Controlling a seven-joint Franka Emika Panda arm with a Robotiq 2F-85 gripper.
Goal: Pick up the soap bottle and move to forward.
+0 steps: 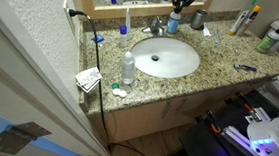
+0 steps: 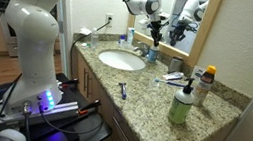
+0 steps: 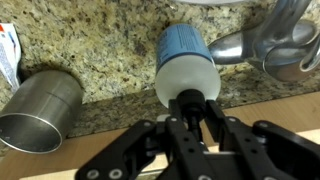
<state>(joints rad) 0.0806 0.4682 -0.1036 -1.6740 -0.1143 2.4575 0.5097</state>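
Observation:
The soap bottle point(image 3: 185, 55) is a blue-tinted bottle with a black pump top. In the wrist view I look straight down on it, over the granite counter behind the sink. My gripper point(image 3: 190, 108) is shut on its black pump neck, one finger on each side. In both exterior views the gripper point(image 1: 175, 5) point(image 2: 156, 22) hangs over the back of the counter by the faucet, with the bottle point(image 1: 173, 24) point(image 2: 153, 50) under it. I cannot tell whether the bottle's base touches the counter.
A steel cup point(image 3: 40, 110) stands close beside the bottle and the chrome faucet point(image 3: 270, 45) is on its other side. The white sink point(image 1: 166, 58) lies in front. A clear bottle point(image 1: 128, 67), a razor point(image 1: 244, 67) and a green bottle point(image 2: 180, 104) stand on the counter.

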